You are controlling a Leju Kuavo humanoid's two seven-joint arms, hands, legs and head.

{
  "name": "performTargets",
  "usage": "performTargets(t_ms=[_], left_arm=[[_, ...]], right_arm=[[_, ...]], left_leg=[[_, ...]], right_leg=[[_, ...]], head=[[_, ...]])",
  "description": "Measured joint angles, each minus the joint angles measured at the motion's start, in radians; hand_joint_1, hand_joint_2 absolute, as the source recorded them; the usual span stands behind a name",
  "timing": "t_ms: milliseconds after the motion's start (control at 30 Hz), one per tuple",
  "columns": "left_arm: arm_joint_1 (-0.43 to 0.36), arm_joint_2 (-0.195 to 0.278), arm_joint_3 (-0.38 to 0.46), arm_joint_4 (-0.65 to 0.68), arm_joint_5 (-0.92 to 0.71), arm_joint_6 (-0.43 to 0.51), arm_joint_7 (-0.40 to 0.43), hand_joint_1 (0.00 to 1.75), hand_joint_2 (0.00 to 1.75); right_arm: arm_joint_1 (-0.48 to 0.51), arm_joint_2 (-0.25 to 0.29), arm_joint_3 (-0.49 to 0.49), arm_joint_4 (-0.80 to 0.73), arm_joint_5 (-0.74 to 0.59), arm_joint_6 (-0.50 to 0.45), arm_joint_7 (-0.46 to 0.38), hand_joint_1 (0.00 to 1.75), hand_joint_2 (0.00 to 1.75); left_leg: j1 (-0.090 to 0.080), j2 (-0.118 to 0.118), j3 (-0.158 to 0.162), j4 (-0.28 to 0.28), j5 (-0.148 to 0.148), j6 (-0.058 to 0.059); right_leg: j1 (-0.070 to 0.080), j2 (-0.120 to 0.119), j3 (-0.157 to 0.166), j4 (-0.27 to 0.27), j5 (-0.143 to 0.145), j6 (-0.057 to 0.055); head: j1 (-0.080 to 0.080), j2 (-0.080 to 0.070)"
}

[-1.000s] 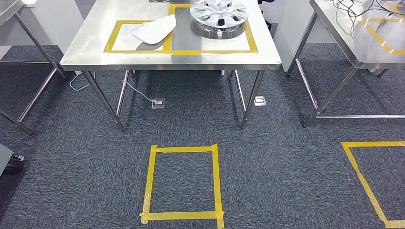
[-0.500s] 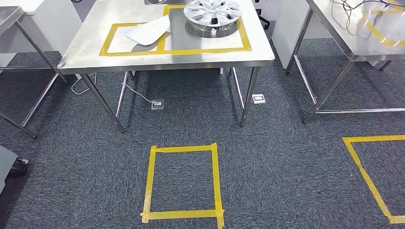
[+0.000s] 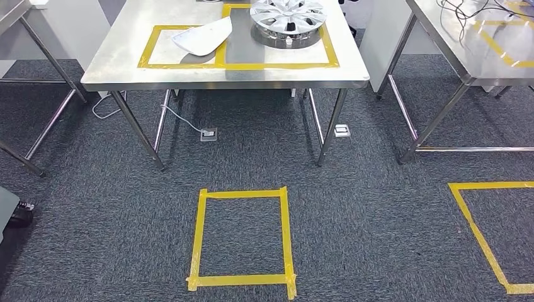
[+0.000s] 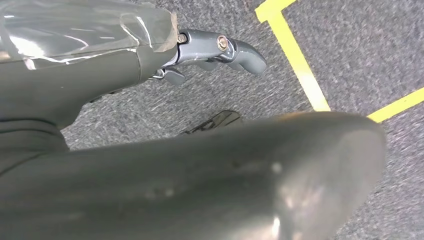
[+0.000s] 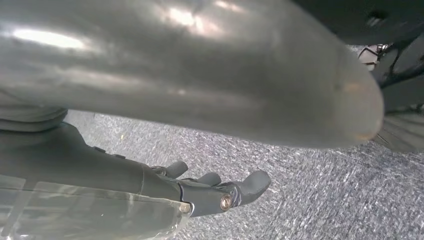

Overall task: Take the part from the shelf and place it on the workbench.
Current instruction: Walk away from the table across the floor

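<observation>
- Left hand (image 4: 215,47) hangs over grey carpet, fingers loosely spread, holding nothing.
- Right hand (image 5: 220,190) likewise hangs over the carpet, fingers apart and empty.
- Silver wheel cover (image 3: 288,16) rests on the steel workbench (image 3: 157,72), inside a yellow tape outline.
- White curved part (image 3: 203,38) lies just beside it, across the neighbouring tape outline.
- Yellow tape rectangle (image 3: 199,233) marks the carpet in front of the workbench.

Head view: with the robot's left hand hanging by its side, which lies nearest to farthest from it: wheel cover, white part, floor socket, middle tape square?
Judged from the left hand, low over the carpet:
1. Tape square, on the floor just ahead.
2. Floor socket, under the table.
3. White part, on the table's left.
4. Wheel cover, farther right.
</observation>
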Motion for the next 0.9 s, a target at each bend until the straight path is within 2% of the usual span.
performTargets(t_ms=[33, 67, 100, 133, 200, 233, 300, 367, 400, 467, 500, 533, 567, 600, 700, 733, 767, 833, 867, 900], left_arm=[[0.0, -0.001, 0.0, 0.0, 0.0, 0.002, -0.001, 0.0, 0.0], [0.001, -0.002, 0.0, 0.0, -0.001, 0.006, -0.002, 0.0, 0.0], [0.001, -0.002, 0.0, 0.0, -0.002, 0.01, -0.004, 0.0, 0.0], [0.001, -0.003, 0.0, 0.0, -0.003, 0.014, -0.005, 0.0, 0.0], [0.002, -0.005, 0.0, 0.0, -0.003, 0.019, -0.008, 0.0, 0.0], [0.002, -0.006, 0.0, 0.0, -0.003, 0.021, -0.009, 0.0, 0.0], [0.003, -0.007, 0.0, 0.0, -0.003, 0.023, -0.01, 0.0, 0.0], [0.006, -0.008, 0.0, 0.0, -0.003, 0.023, -0.011, 0.0, 0.0], [0.008, -0.008, 0.0, 0.0, -0.003, 0.023, -0.011, 0.0, 0.0], [0.01, -0.008, 0.0, 0.0, -0.003, 0.024, -0.011, 0.0, 0.0], [0.01, -0.008, 0.0, 0.0, -0.003, 0.024, -0.011, 0.0, 0.0], [0.01, -0.009, 0.0, 0.0, -0.003, 0.025, -0.011, 0.0, 0.0], [0.01, -0.01, 0.0, 0.0, -0.003, 0.025, -0.011, 0.0, 0.0], [0.01, -0.011, 0.0, 0.0, -0.003, 0.026, -0.012, 0.0, 0.0], [0.004, -0.012, 0.0, 0.0, -0.002, 0.029, -0.017, 0.0, 0.0], [0.002, -0.013, 0.0, 0.0, -0.001, 0.029, -0.019, 0.0, 0.0], [0.0, -0.014, 0.0, 0.0, 0.0, 0.03, -0.021, 0.0, 0.0], [-0.002, -0.015, 0.0, 0.001, 0.001, 0.033, -0.024, 0.0, 0.0], [-0.003, -0.016, 0.0, 0.002, 0.002, 0.034, -0.025, 0.0, 0.0], [-0.006, -0.017, 0.0, 0.003, 0.002, 0.035, -0.026, 0.0, 0.0]], right_arm=[[0.0, -0.001, 0.0, 0.0, 0.001, 0.0, 0.0, 0.0, 0.0], [0.001, -0.002, 0.0, 0.0, 0.001, 0.0, 0.0, 0.0, 0.0], [0.001, -0.003, 0.0, 0.0, 0.002, -0.001, 0.0, 0.0, 0.0], [0.001, -0.005, 0.0, -0.001, 0.004, -0.001, -0.001, 0.0, 0.0], [0.0, -0.009, 0.0, -0.002, 0.006, -0.002, -0.003, 0.0, 0.0], [-0.001, -0.011, 0.0, -0.003, 0.007, -0.002, -0.004, 0.0, 0.0], [-0.002, -0.015, 0.0, -0.005, 0.01, 0.0, -0.008, 0.0, 0.0], [-0.002, -0.02, 0.0, -0.006, 0.013, 0.001, -0.012, 0.0, 0.0], [-0.002, -0.022, 0.0, -0.007, 0.014, 0.001, -0.012, 0.0, 0.0], [-0.002, -0.025, 0.0, -0.007, 0.014, 0.001, -0.013, 0.0, 0.0], [-0.001, -0.026, 0.0, -0.008, 0.014, 0.001, -0.013, 0.0, 0.0], [-0.001, -0.028, 0.0, -0.008, 0.015, 0.001, -0.013, 0.0, 0.0], [0.0, -0.029, 0.0, -0.008, 0.015, 0.001, -0.013, 0.0, 0.0], [0.0, -0.031, 0.0, -0.008, 0.015, 0.0, -0.014, 0.0, 0.0], [0.001, -0.033, 0.0, -0.009, 0.018, -0.003, -0.014, 0.0, 0.0], [0.0, -0.035, 0.0, -0.01, 0.019, -0.004, -0.015, 0.0, 0.0], [-0.001, -0.037, 0.0, -0.011, 0.02, -0.005, -0.016, 0.0, 0.0], [-0.002, -0.041, 0.0, -0.013, 0.022, -0.005, -0.019, 0.0, 0.0], [-0.002, -0.043, 0.0, -0.013, 0.022, -0.004, -0.02, 0.0, 0.0], [-0.001, -0.044, 0.0, -0.013, 0.022, -0.003, -0.022, 0.0, 0.0]], left_leg=[[-0.001, 0.0, -0.005, 0.002, 0.003, 0.001], [-0.002, 0.0, -0.011, 0.004, 0.005, 0.0], [-0.002, 0.0, -0.016, 0.008, 0.007, -0.001], [-0.002, -0.001, -0.02, 0.012, 0.008, -0.003], [-0.005, -0.001, -0.03, 0.024, 0.011, -0.009], [-0.007, -0.001, -0.034, 0.029, 0.013, -0.014], [-0.008, -0.001, -0.039, 0.032, 0.02, -0.027], [-0.003, -0.003, -0.047, 0.039, 0.014, -0.041], [0.0, -0.004, -0.057, 0.06, -0.01, -0.047], [0.004, -0.004, -0.091, 0.16, -0.096, -0.057], [0.006, -0.004, -0.109, 0.226, -0.141, -0.061], [0.008, -0.004, -0.119, 0.28, -0.171, -0.064], [0.008, -0.004, -0.113, 0.302, -0.183, -0.065], [0.009, -0.004, -0.085, 0.281, -0.175, -0.065], [0.005, -0.005, 0.065, 0.07, -0.115, -0.052], [0.001, -0.005, 0.094, 0.023, -0.105, -0.046], [-0.004, -0.005, 0.102, 0.002, -0.101, -0.039], [-0.01, -0.005, 0.089, -0.001, -0.086, -0.025], [-0.01, -0.003, 0.081, -0.005, -0.073, -0.018], [-0.008, -0.001, 0.072, -0.01, -0.059, -0.009]], right_leg=[[0.0, 0.0, -0.02, 0.05, -0.018, 0.002], [-0.001, 0.0, -0.021, 0.062, -0.019, 0.008], [-0.001, 0.0, -0.001, 0.031, -0.005, 0.016], [-0.003, 0.0, 0.039, -0.038, 0.02, 0.025], [-0.002, 0.0, 0.111, -0.177, 0.066, 0.029], [0.0, 0.0, 0.128, -0.213, 0.079, 0.025], [0.005, 0.001, 0.125, -0.221, 0.092, 0.012], [0.001, -0.001, 0.115, -0.222, 0.105, -0.003], [-0.002, -0.003, 0.108, -0.224, 0.114, -0.012], [-0.004, -0.004, 0.089, -0.224, 0.13, -0.021], [-0.003, -0.005, 0.079, -0.224, 0.139, -0.023], [-0.003, -0.005, 0.069, -0.223, 0.148, -0.022], [-0.002, -0.005, 0.058, -0.222, 0.157, -0.021], [-0.002, -0.004, 0.049, -0.222, 0.165, -0.018], [0.0, -0.003, 0.03, -0.223, 0.189, -0.007], [0.0, -0.004, 0.027, -0.224, 0.197, -0.002], [-0.001, -0.004, 0.026, -0.226, 0.205, 0.005], [-0.003, -0.004, 0.024, -0.233, 0.222, 0.018], [-0.004, -0.004, 0.02, -0.232, 0.222, 0.022], [-0.004, -0.003, 0.01, -0.219, 0.206, 0.021]], head=[[0.0, 0.0], [0.0, 0.0], [0.0, 0.0], [0.0, 0.0], [-0.001, 0.0], [-0.001, 0.0], [-0.003, 0.0], [-0.003, 0.0], [-0.004, 0.0], [-0.008, 0.0], [-0.01, 0.0], [-0.01, 0.0], [-0.01, 0.0], [-0.01, 0.0], [-0.009, 0.0], [-0.009, 0.0], [-0.008, 0.0], [-0.008, 0.0], [-0.008, 0.0], [-0.007, 0.0]])
